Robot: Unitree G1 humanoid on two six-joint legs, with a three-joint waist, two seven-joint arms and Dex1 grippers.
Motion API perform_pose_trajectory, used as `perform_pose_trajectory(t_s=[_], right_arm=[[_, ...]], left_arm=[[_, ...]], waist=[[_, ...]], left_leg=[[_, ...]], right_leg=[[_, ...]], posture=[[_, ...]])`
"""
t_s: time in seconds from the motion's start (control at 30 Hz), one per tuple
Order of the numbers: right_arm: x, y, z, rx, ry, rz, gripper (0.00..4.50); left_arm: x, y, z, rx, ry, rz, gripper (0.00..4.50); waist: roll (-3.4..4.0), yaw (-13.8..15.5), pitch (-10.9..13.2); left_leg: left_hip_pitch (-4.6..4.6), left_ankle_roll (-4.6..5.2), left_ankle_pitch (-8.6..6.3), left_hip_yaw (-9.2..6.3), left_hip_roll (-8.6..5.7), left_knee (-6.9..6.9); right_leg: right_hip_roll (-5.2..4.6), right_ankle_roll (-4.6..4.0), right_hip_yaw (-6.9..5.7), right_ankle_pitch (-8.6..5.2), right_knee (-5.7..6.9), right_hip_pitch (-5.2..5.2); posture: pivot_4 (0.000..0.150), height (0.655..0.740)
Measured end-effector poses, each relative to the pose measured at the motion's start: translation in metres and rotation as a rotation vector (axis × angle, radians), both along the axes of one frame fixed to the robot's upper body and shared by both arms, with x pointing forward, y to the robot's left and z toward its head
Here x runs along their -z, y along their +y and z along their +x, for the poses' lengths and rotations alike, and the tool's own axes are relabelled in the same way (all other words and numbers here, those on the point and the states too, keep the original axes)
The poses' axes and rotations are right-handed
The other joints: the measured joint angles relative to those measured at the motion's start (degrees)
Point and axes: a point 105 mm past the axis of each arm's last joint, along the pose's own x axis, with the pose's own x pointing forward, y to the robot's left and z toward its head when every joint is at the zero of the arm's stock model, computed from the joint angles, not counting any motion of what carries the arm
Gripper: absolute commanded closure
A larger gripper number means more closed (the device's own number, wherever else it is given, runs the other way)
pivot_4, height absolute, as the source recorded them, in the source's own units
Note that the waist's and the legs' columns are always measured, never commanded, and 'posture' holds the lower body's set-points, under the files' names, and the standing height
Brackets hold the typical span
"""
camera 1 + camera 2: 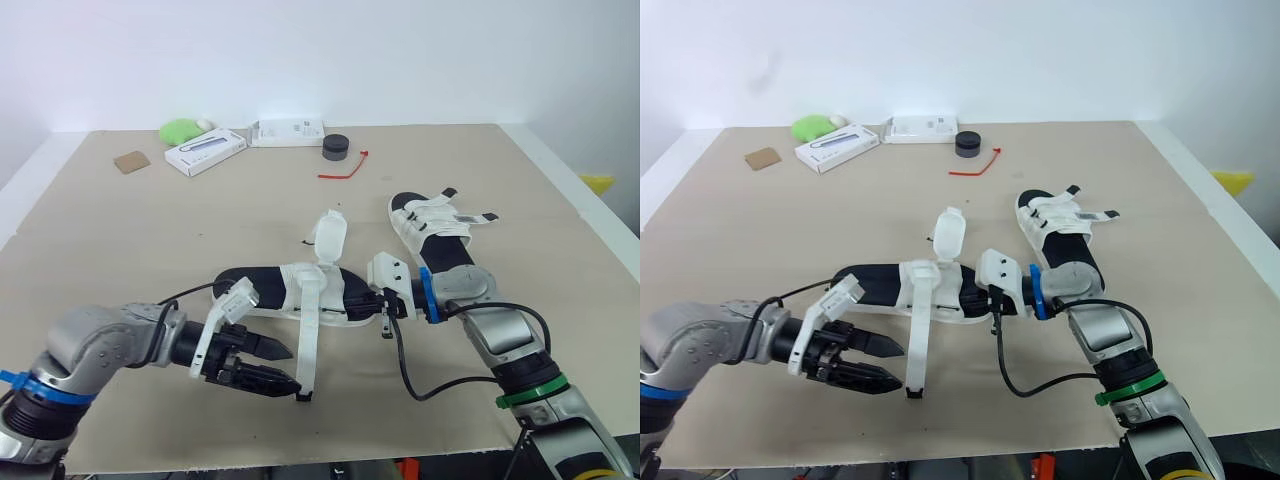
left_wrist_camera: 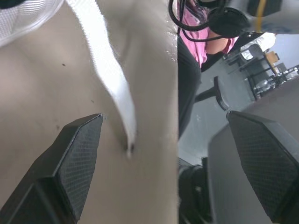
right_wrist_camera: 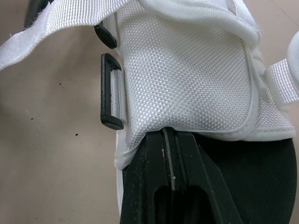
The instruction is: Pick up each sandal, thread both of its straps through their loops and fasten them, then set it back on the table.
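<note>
One red tie (image 1: 342, 171) lies well beyond the near sandal (image 1: 262, 282).

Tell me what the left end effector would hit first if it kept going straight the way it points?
Most likely the loose white strap hanging off the near sandal. The left end effector is open and aimed at the strap's lower end, which shows between its fingers in the wrist view.
</note>
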Motion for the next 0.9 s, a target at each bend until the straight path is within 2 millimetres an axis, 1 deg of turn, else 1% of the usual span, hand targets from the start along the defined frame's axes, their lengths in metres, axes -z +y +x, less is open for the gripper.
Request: perform_pose_trajectory(t_s=[0.13, 0.27, 0.43, 0.47, 0.53, 0.63, 0.73, 0.8, 0.9], right_arm=[[0.000, 0.000, 0.000, 0.000, 0.000, 0.000, 4.50], [0.000, 0.000, 0.000, 0.001, 0.003, -0.001, 4.50], [0.000, 0.000, 0.000, 0.002, 0.003, -0.001, 4.50], [0.000, 0.000, 0.000, 0.001, 0.003, -0.001, 4.50], [0.000, 0.000, 0.000, 0.001, 0.003, -0.002, 4.50], [0.000, 0.000, 0.000, -0.001, 0.002, -0.003, 4.50], [-0.001, 0.001, 0.000, -0.004, 0.002, -0.005, 4.50], [-0.001, 0.001, 0.000, -0.005, 0.002, -0.006, 4.50], [-0.001, 0.001, 0.001, -0.006, 0.002, -0.007, 4.50]], left_arm=[[0.017, -0.008, 0.008, -0.010, -0.048, 0.019, 0.11], [0.022, -0.010, 0.008, 0.010, -0.058, 0.024, 0.11], [0.022, -0.018, 0.007, 0.024, -0.041, -0.011, 0.11], [0.022, -0.019, 0.007, 0.028, -0.034, -0.013, 0.33], [0.020, -0.023, 0.006, 0.038, -0.026, -0.030, 0.93], [0.020, -0.024, 0.006, 0.042, -0.025, -0.034, 2.17], [0.021, -0.023, 0.007, 0.037, -0.027, -0.032, 3.71], [0.021, -0.023, 0.007, 0.038, -0.022, -0.034, 4.47], [0.020, -0.023, 0.007, 0.043, -0.022, -0.039, 4.47]], waist=[[0.00, 0.0, 0.0], [0.00, 0.0, 0.0], [-0.01, 0.0, 0.0], [0.00, 0.0, 0.0], [0.00, 0.0, 0.0], [-0.01, 0.0, 0.0], [-0.01, 0.0, 0.0], [-0.01, 0.0, 0.0], [0.00, 0.0, 0.0]], left_leg=[[-0.01, 0.00, 0.00, 0.00, 0.00, 0.00], [-0.02, 0.00, 0.00, 0.00, 0.01, 0.00], [-0.02, 0.00, 0.00, 0.01, 0.01, 0.00], [-0.02, 0.00, 0.00, -0.01, 0.01, 0.00], [-0.02, 0.00, 0.00, -0.01, 0.02, 0.00], [-0.02, 0.01, 0.00, -0.01, 0.02, 0.00], [-0.01, 0.00, 0.00, -0.01, 0.02, 0.00], [-0.01, 0.00, 0.00, -0.01, 0.02, 0.00], [-0.01, 0.01, 0.00, -0.01, 0.03, 0.00]], right_leg=[[0.01, -0.01, 0.00, 0.00, 0.00, 0.00], [0.00, 0.00, -0.01, 0.00, 0.00, 0.00], [0.00, 0.01, 0.00, 0.01, 0.00, 0.00], [0.00, 0.01, -0.01, 0.01, 0.00, 0.00], [0.00, 0.01, -0.01, 0.01, 0.00, 0.00], [0.00, 0.01, 0.00, 0.01, 0.00, 0.00], [0.00, 0.01, 0.00, 0.01, 0.00, 0.00], [0.02, 0.01, -0.01, 0.01, 0.00, 0.00], [0.02, 0.01, 0.00, 0.01, 0.00, 0.00]], posture=[[0.150, 0.7400], [0.150, 0.7400], [0.150, 0.7400], [0.150, 0.7400], [0.150, 0.7400], [0.150, 0.7400], [0.150, 0.7400], [0.150, 0.7400], [0.150, 0.7400]])
